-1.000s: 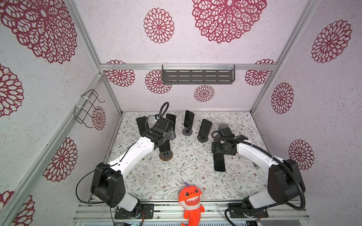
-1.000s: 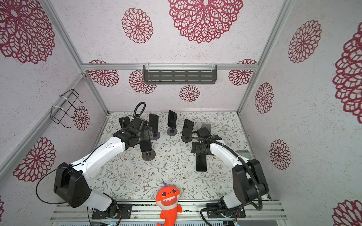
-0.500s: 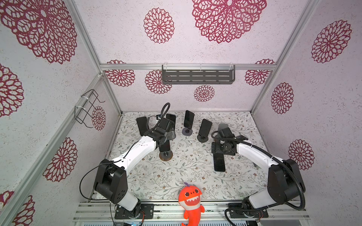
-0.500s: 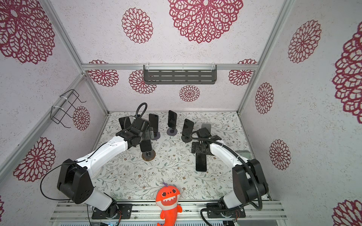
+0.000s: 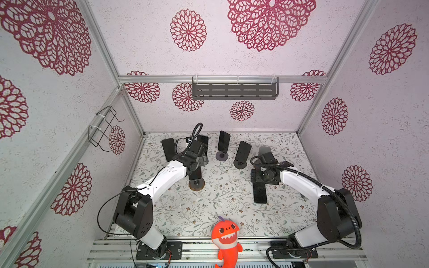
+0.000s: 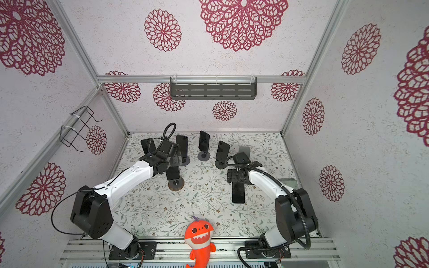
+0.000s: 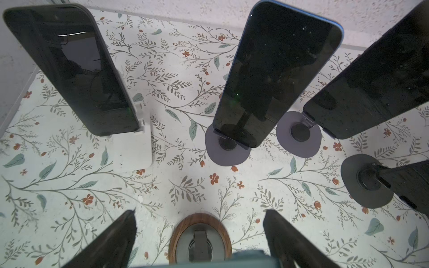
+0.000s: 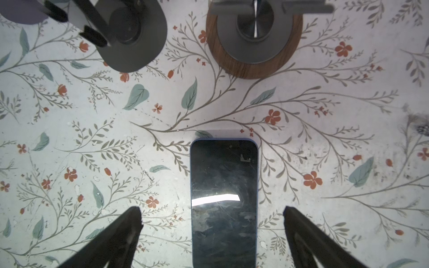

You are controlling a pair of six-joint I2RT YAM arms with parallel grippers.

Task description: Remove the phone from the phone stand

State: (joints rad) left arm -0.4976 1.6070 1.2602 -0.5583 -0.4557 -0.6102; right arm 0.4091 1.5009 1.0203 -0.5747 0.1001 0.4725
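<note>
Quick colour rundown: the walls [image 5: 144, 46] are speckled pinkish-white with big crimson lacy rosettes. The desk [image 5: 220, 208] is off-white with a botanical print of grey-green twigs, teal leaves and tiny red-orange flowers. The left arm [image 5: 167, 177] and right arm [image 5: 299, 185] are white with black joints. The plush shark [image 5: 226, 236] is bright orange with white teeth and a purple tuft. The shelf [image 5: 234, 91] is dark grey and the wire basket [image 5: 102, 130] is black.

The phone stand [image 8: 254, 39] has a brown wood-grain ring around a grey middle. The phone [image 7: 243, 261] on it looks teal-ish along its edge, though that bit's blurry. The flat phone [image 8: 224, 197] is black glass with a blue rim. Then there's a white stand [image 7: 137, 150], lilac-grey bases [image 7: 213, 150] and a charcoal base [image 7: 348, 181].
</note>
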